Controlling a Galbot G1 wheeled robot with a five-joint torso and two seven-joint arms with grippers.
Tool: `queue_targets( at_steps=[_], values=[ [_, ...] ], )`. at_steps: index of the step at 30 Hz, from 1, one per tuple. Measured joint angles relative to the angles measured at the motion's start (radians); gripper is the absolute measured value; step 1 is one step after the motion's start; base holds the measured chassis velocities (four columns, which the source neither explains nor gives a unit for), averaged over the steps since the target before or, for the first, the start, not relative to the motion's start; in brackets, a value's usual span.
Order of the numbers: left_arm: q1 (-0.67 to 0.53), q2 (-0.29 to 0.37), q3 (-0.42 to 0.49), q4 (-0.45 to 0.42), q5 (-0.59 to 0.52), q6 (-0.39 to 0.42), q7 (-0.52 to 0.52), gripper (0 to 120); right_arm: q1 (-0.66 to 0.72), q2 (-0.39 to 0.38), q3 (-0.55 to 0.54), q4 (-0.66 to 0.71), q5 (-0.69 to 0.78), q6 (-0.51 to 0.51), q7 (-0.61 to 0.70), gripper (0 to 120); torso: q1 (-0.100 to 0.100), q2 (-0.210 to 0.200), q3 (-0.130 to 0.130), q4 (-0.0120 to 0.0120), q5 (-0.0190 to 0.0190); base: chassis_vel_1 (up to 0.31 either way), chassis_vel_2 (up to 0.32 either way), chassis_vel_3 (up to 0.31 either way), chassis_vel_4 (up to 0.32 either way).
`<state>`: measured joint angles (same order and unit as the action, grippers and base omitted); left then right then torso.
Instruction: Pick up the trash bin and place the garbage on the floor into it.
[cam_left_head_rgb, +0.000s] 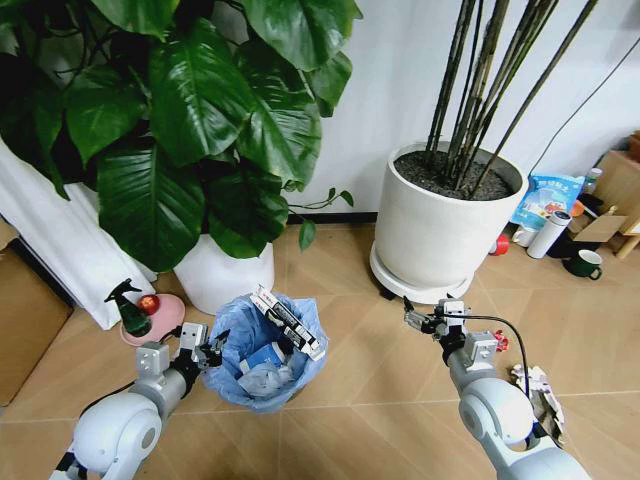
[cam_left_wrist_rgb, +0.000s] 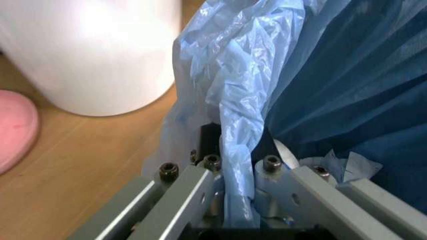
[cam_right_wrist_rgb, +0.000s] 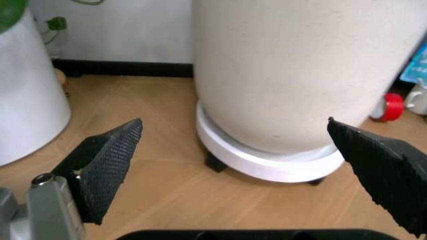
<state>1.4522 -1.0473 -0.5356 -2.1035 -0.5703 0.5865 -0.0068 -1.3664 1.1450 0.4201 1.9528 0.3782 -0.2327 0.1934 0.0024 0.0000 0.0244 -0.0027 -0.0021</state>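
The left gripper (cam_left_head_rgb: 213, 350) has its jaws clenched on the rim of the small round trash bin lined with a crinkly light-blue plastic bag (cam_left_head_rgb: 262, 362), pinching the bag between its metal fingers (cam_left_wrist_rgb: 200, 185). The bin holds printed wrappers (cam_left_head_rgb: 288, 322) and sits over the tan chevron wood floor (cam_left_head_rgb: 370, 400). The right gripper (cam_left_head_rgb: 424, 319) hovers with jaws released, facing the big white plant pot (cam_right_wrist_rgb: 293, 75). Crumpled paper garbage (cam_left_head_rgb: 540, 392) lies on the floor beside the right arm

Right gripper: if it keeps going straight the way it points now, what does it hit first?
Most likely the big white plant pot on its wheeled base. The open right gripper faces it squarely with bare floor between, though the gap's depth is unclear.
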Motion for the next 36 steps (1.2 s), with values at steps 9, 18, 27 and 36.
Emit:
queue_targets(
  at_steps=[9,18,27,36],
  values=[
    [0.002,-0.003,0.001,-0.005,0.003,-0.001,-0.001,0,-0.004,0.000,0.005,-0.008,-0.008,0.007,-0.010,100,0.000,0.000,0.000,0.0002,0.0004,-0.152,-0.156,0.153,0.154],
    [0.009,-0.008,0.001,-0.010,0.009,-0.002,-0.001,0,-0.008,0.007,0.010,-0.016,-0.015,0.011,-0.013,100,0.000,0.000,0.000,0.0001,0.0000,-0.158,-0.153,0.160,0.160],
    [0.010,-0.011,0.003,-0.014,0.012,-0.003,0.000,0,-0.013,0.009,0.016,-0.026,-0.021,0.014,-0.016,100,0.000,0.000,0.000,-0.0001,0.0004,-0.167,-0.165,0.162,0.168],
    [0.010,-0.012,0.003,-0.016,0.015,-0.004,0.002,0,-0.030,0.032,0.017,-0.067,-0.087,0.023,-0.009,100,0.000,0.000,0.000,0.0000,0.0006,-0.124,-0.131,0.137,0.148]
  ],
)
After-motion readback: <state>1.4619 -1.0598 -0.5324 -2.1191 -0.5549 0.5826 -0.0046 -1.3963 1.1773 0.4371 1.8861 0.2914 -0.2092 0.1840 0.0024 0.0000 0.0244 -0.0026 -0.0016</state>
